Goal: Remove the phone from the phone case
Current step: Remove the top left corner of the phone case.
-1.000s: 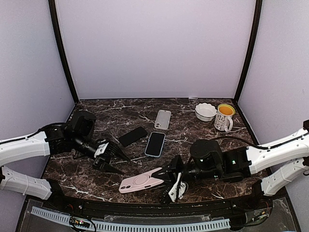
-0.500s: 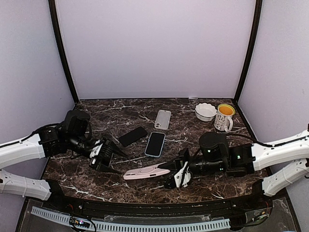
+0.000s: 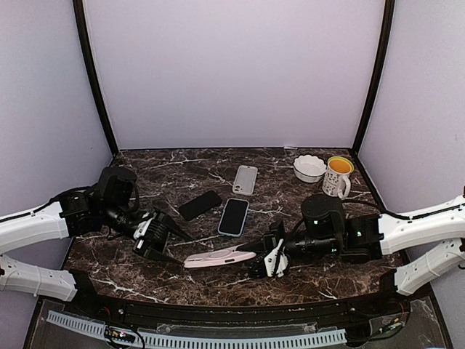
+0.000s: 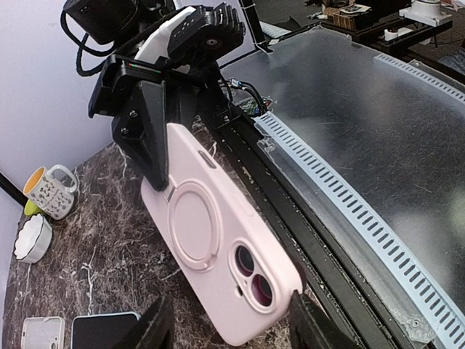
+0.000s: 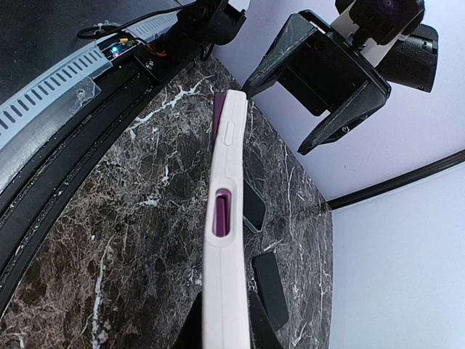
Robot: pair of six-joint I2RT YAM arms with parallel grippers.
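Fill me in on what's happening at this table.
The right hand is clamped on one end of the pink phone case, holding it on edge well above the marble table and pointing it toward the left arm. The left hand is open, its fingers either side of the case's camera end but not closed on it. Lenses show through the cutout, so the phone appears to be inside still. Two phones, a spare case, a bowl and a mug sit farther back.

My right wrist view cuts off the pink case [image 5: 221, 291] at the bottom; its screen side is hidden.
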